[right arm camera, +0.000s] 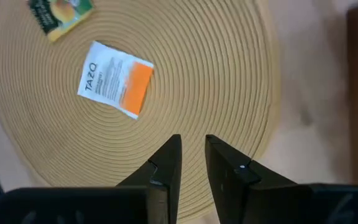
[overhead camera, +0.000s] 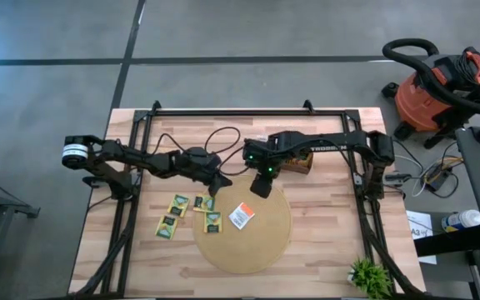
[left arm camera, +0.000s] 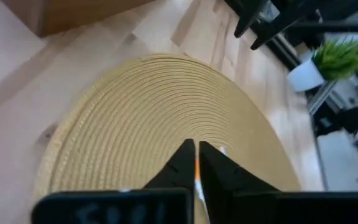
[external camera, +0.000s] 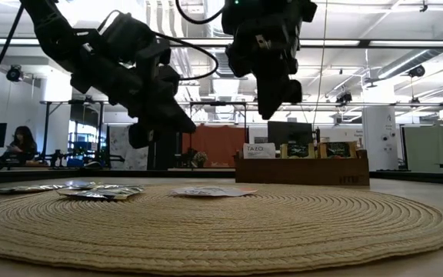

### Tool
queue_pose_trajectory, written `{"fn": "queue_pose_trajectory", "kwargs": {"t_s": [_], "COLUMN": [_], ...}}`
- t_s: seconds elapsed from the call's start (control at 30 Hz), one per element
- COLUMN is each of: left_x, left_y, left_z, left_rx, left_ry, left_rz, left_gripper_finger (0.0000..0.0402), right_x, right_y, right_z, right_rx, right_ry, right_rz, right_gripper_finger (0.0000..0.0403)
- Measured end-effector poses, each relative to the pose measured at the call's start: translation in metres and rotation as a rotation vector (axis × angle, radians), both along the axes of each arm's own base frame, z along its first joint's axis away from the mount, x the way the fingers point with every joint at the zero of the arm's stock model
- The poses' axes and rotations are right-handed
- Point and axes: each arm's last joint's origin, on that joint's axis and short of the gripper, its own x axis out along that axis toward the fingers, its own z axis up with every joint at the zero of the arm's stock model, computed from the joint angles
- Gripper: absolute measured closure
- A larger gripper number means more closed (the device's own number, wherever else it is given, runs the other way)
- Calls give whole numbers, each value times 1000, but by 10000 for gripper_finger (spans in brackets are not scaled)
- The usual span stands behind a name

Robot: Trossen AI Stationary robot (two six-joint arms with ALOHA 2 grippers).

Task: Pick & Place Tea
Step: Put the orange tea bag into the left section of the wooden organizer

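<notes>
On the mat (overhead camera: 257,246), nearest me, lies the white-orange sachet (right arm camera: 115,79). Four yellow-green sachets (overhead camera: 173,215) straddle its left edge and the worktop (overhead camera: 323,250). Above them the left hand (left arm camera: 196,163) hangs with fingers together, and the right hand (right arm camera: 193,152) is narrowly apart and empty. I'd open wide before descending squarely. Only the left wrist view shows an orange sliver between the fingers, and only the low view shows both hands lifted clear, the box (external camera: 302,169) beyond.
</notes>
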Motion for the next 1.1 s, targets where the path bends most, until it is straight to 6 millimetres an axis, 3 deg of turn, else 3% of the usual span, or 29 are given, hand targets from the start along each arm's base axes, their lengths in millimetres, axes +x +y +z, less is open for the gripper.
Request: {"fn": "queue_pose_trajectory", "kwargs": {"t_s": [0.23, 0.47, 0.73, 0.87, 1.1], "left_x": [-1, 0, 0, 0, 3], "left_y": [3, 3, 3, 3, 1], "left_z": [-7, -9, -9, -9, -4], "left_rx": [124, 89, 81, -4, -319], "left_ry": [23, 36, 38, 45, 61], "left_rz": [14, 33, 51, 98, 179], "left_gripper_finger": [399, 399, 399, 399, 399], "right_x": [3, 9, 9, 6, 1], "right_y": [23, 51, 57, 57, 66], "right_z": [-4, -2, -7, -14, -23], "right_rx": [38, 47, 57, 61, 37], "right_ry": [4, -64, -70, -43, -9], "right_rz": [-48, 25, 8, -13, 7], "right_gripper_finger": [332, 326, 334, 334, 332]}}
